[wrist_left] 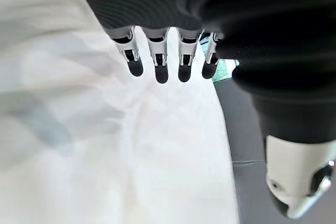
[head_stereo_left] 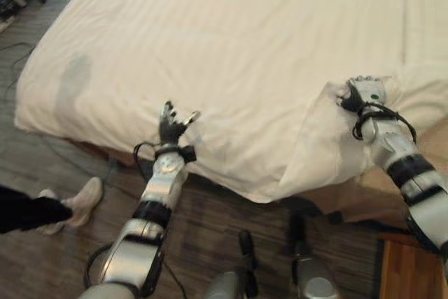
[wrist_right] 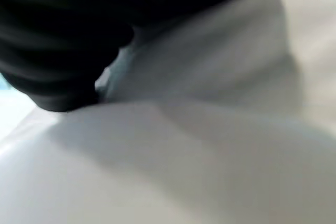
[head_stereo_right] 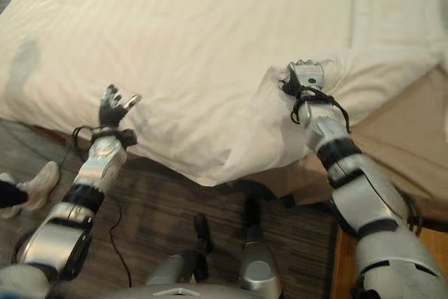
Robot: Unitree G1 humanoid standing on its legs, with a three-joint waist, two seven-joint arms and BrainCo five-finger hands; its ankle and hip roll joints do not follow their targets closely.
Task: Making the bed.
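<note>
Left hand (head_stereo_left: pixel 170 125) over the sheet (head_stereo_left: pixel 231 61) at the bed edge, fingers (wrist_left: pixel 160 69) straight, holding nothing. Right hand (head_stereo_right: pixel 306 75) buried in a sheet fold; fingers closing on it.

Looked down from the head in both eye views, facing the near edge of the bed (head_stereo_left: pixel 231 40) and the strip of floor (head_stereo_left: pixel 42 166) before it; same scene in each, shifted slightly sideways. Shared: the white sheet (head_stereo_right: pixel 189 47), the left hand (head_stereo_left: pixel 172 121) and the right hand (head_stereo_right: pixel 306 75). Left wrist view set very close, aimed along its fingers (wrist_left: pixel 160 64) over the sheet. Right wrist view pressed almost against the cloth (wrist_right: pixel 210 145).
</note>
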